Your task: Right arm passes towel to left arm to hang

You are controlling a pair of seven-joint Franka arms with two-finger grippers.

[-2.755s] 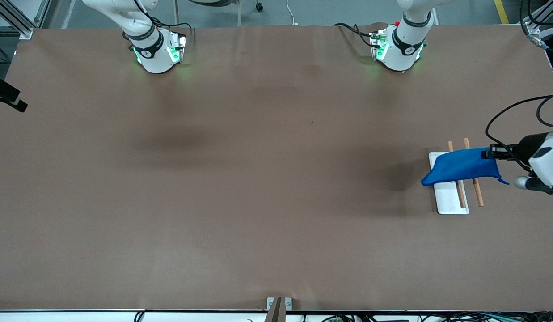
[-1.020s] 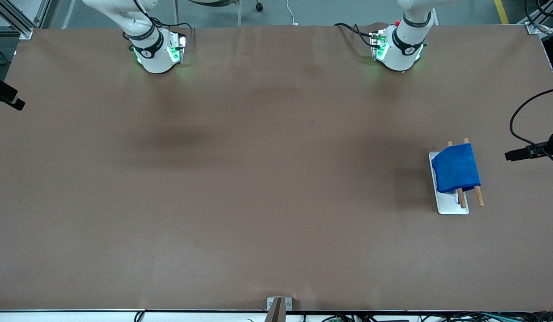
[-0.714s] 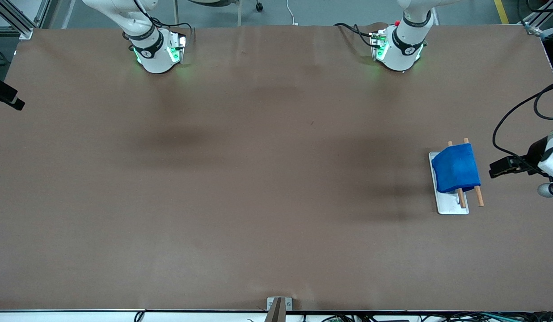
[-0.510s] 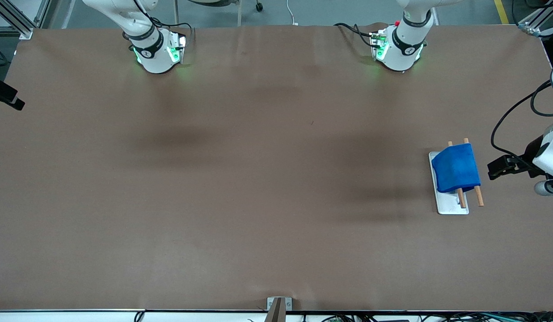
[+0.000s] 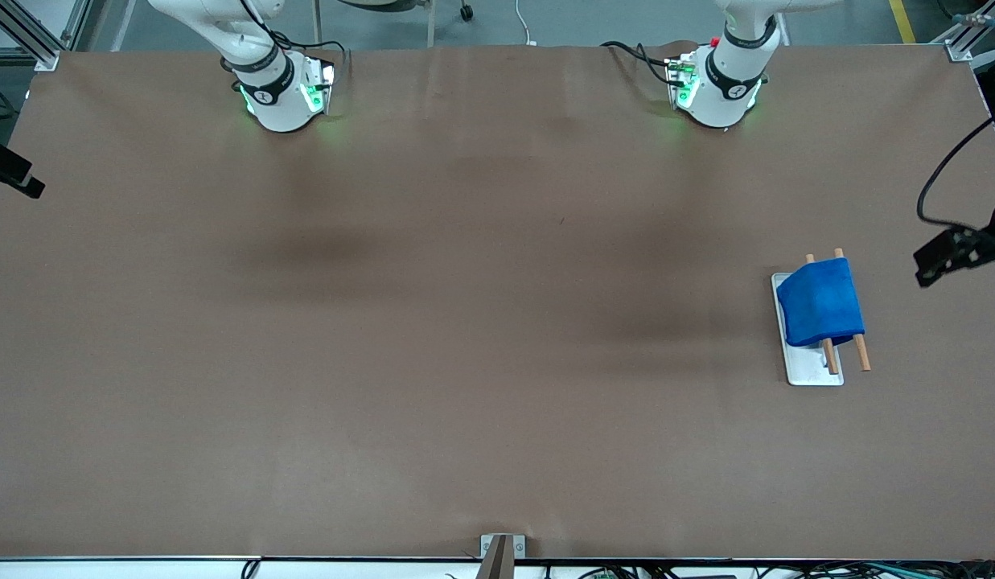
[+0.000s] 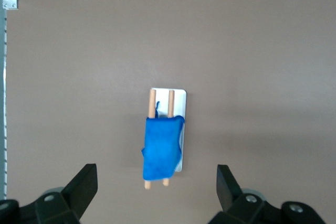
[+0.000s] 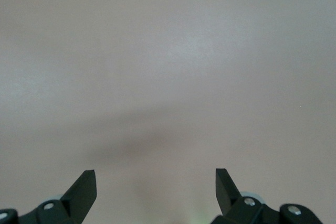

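Towel (image 5: 820, 304): draped over two rods (image 5: 861, 353) on a white base (image 5: 815, 372), below the left pincer.
Left pincer (image 6: 156, 186): wide, empty.
Right pincer (image 7: 156, 184): wide, empty, over bare surface (image 7: 168, 66).

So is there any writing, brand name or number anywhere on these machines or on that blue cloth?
None can be read.
The black bands on the right arm's base and the left arm's base each carry a small white mark, too small to read.
The towel, its rack and the table show no text.
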